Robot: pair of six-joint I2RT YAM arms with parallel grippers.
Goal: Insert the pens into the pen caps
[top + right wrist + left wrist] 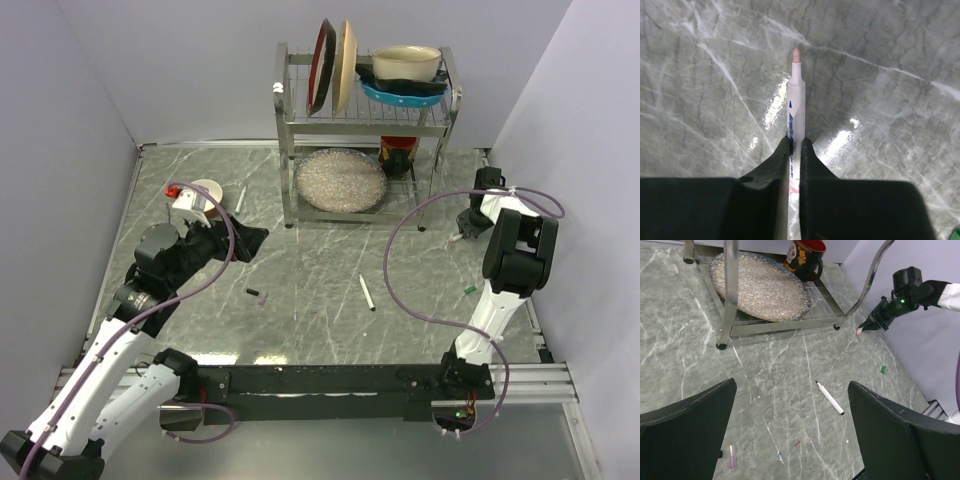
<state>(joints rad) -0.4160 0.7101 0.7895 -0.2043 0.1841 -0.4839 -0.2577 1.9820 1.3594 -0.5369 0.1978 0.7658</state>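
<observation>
Pen clamped tip-out in right pincer for capping. Green cap at its 6 o'clock. Left pincer apart, empty.

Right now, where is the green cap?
In the top view the green cap lies on the right of the table, right of the loose pen and on the near side of the right hand.
</observation>
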